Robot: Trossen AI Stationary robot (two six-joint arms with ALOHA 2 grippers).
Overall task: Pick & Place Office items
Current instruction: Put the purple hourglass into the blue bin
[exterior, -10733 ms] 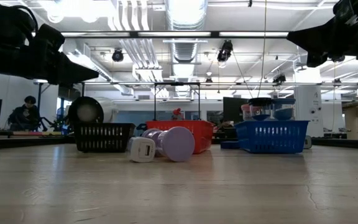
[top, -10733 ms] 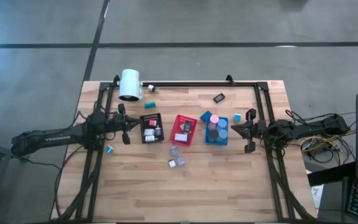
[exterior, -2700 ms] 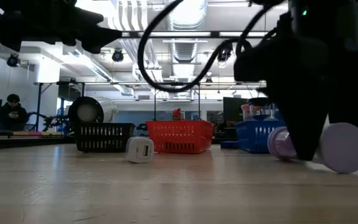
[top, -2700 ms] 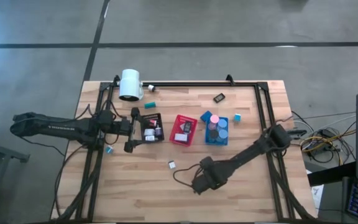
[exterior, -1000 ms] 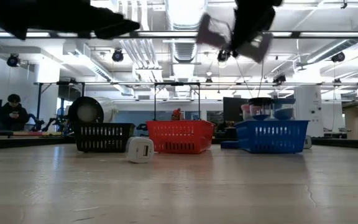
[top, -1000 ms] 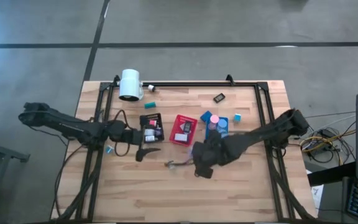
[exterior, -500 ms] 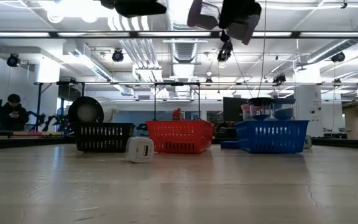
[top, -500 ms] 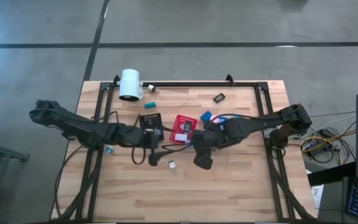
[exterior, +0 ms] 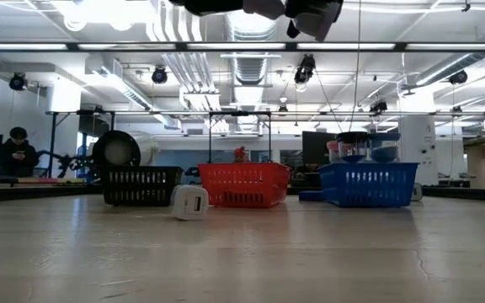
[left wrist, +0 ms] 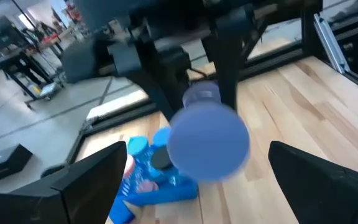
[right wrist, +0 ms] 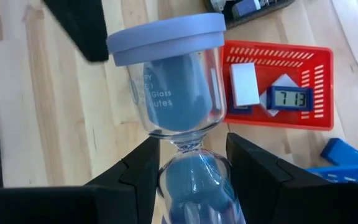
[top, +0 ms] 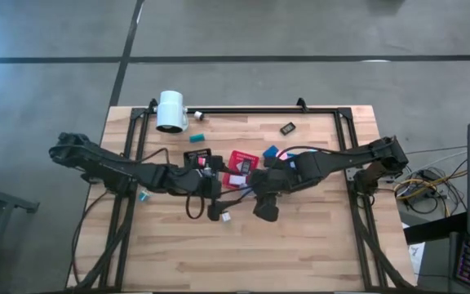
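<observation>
My right gripper (right wrist: 188,155) is shut on a lavender hourglass (right wrist: 173,74) and holds it high above the middle of the table. In the low view the hourglass (exterior: 310,15) only just shows at the upper edge. My left gripper (top: 216,211) is open and level, close beside the hourglass. In the left wrist view its fingers stand apart on either side of the hourglass's round cap (left wrist: 209,142) without touching it. A white block (top: 227,216) lies on the wood below the two grippers. My right gripper pinches the hourglass at its narrow waist (right wrist: 188,144), between the two glass bulbs. One finger is on each side, lying across the waist. The fingers slant down from above. The hourglass is lifted clear of the table and tilted, one cap turned toward my left gripper.
The black tray (top: 198,159), the red tray (top: 241,166) holding a white block (right wrist: 246,84) and a small clock (right wrist: 288,98), and the blue tray (top: 272,152) stand in a row mid-table. A big white cylinder (top: 171,111) lies far left. Small bits lie near the far rail (top: 287,128).
My right gripper has risen with the hourglass, which now sits at the low view's upper edge, and has drawn slightly toward the trays. My left gripper has swung toward the table's right and risen, closing in on the hourglass.
</observation>
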